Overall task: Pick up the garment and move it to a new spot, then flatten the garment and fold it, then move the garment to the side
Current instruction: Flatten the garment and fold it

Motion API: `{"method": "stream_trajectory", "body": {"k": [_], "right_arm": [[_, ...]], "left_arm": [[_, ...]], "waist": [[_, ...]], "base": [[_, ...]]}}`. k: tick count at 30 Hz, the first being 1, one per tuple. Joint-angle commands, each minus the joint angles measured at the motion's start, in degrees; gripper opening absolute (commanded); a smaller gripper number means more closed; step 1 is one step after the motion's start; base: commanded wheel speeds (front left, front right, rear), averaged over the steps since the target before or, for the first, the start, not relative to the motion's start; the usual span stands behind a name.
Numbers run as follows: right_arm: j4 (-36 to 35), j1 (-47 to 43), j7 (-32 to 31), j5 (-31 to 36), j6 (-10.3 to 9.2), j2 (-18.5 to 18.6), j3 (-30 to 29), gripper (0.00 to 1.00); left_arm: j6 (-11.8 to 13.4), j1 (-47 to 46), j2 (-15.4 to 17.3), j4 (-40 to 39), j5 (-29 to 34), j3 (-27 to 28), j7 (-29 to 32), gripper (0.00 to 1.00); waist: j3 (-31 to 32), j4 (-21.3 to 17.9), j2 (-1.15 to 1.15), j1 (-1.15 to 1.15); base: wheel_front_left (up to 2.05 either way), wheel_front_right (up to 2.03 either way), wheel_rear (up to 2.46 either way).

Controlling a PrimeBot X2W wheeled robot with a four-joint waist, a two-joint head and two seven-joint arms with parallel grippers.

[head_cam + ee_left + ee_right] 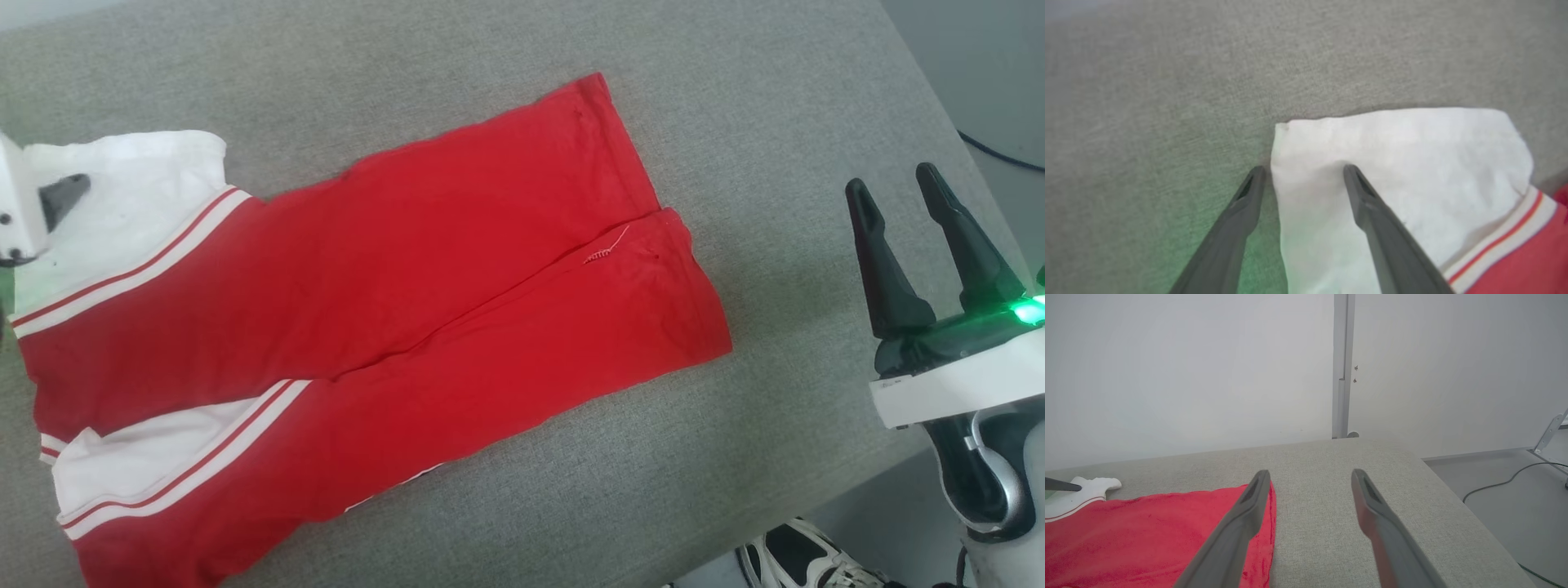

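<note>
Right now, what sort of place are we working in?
Likely an indoor lab or test room rather than a home: a grey fabric-covered worktable, a bare white panelled wall with a grey metal post, and a thin black cable trailing across the smooth grey floor.

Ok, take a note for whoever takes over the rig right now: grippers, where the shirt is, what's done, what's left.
Shirt: flat on the grey table, near long side folded in, far side still spread out.
Left gripper: open, holding nothing, straddling the edge of the white sleeve.
Right gripper: open, empty, off to the right of the red end, near the table edge.
Done: laid flat, near side folded.
Left: likely fold in the far side, fold it across, then move it to the side.
</note>
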State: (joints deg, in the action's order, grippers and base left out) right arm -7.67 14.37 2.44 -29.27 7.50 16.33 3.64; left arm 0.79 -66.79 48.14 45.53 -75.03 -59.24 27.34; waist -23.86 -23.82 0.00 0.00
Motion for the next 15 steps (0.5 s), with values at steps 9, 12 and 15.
{"method": "stream_trajectory", "body": {"k": [9, 12, 15], "right_arm": [[0.5, 1.9, -2.9, -1.6, -0.03, 1.3, 1.7, 1.00], [1.5, 3.6, -5.5, -2.0, -0.03, 2.6, 3.8, 1.00], [2.4, 6.8, -8.8, -1.9, -0.03, 4.6, 7.4, 1.00]], "left_arm": [[-3.4, -3.7, -1.4, -0.1, -2.9, -1.7, 14.9, 0.53], [-3.4, -5.4, -2.9, -0.4, -2.1, -2.0, 15.2, 0.00], [-3.7, -6.5, -3.6, -0.1, -1.1, -2.3, 15.0, 0.00]], "waist": [[-2.7, 0.9, 0.00, 0.00], [-3.9, 1.6, 0.00, 0.00], [-4.8, 2.2, 0.00, 0.00]], "base": [[0.00, 0.00, 0.00], [0.00, 0.00, 0.00], [0.00, 0.00, 0.00]]}}
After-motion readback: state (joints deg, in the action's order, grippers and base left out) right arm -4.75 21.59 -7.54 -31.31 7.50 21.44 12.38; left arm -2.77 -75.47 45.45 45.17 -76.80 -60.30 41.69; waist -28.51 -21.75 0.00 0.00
